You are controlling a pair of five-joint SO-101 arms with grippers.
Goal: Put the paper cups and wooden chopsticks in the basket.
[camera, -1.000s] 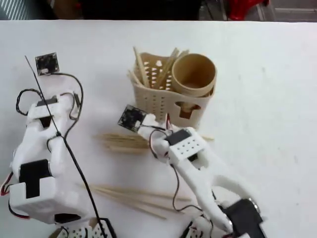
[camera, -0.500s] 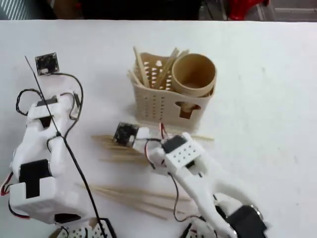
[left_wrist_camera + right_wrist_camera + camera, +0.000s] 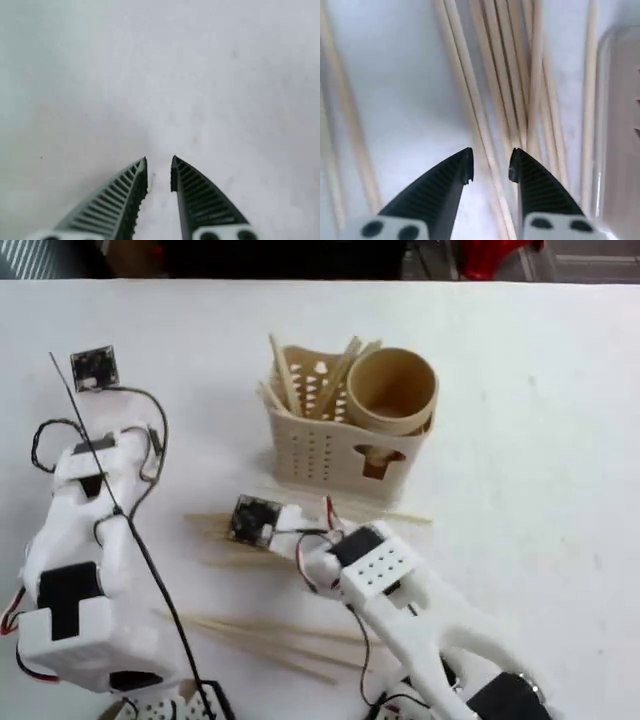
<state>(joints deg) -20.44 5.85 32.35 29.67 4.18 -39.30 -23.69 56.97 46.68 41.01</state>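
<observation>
Right gripper (image 3: 491, 167), jaws narrowly parted, sits low over loose chopsticks (image 3: 512, 90) lying on the table (image 3: 560, 440) just in front of the basket (image 3: 340, 455); one stick runs beneath the gap. The basket holds a cup (image 3: 390, 390) and upright sticks (image 3: 285, 375). A second bundle (image 3: 270, 635) lies nearer the arm bases. Left gripper (image 3: 159, 172), jaws narrowly parted, holds nothing above bare table.

A white table (image 3: 560, 390), with something red (image 3: 495, 255), perhaps a chair, behind.
</observation>
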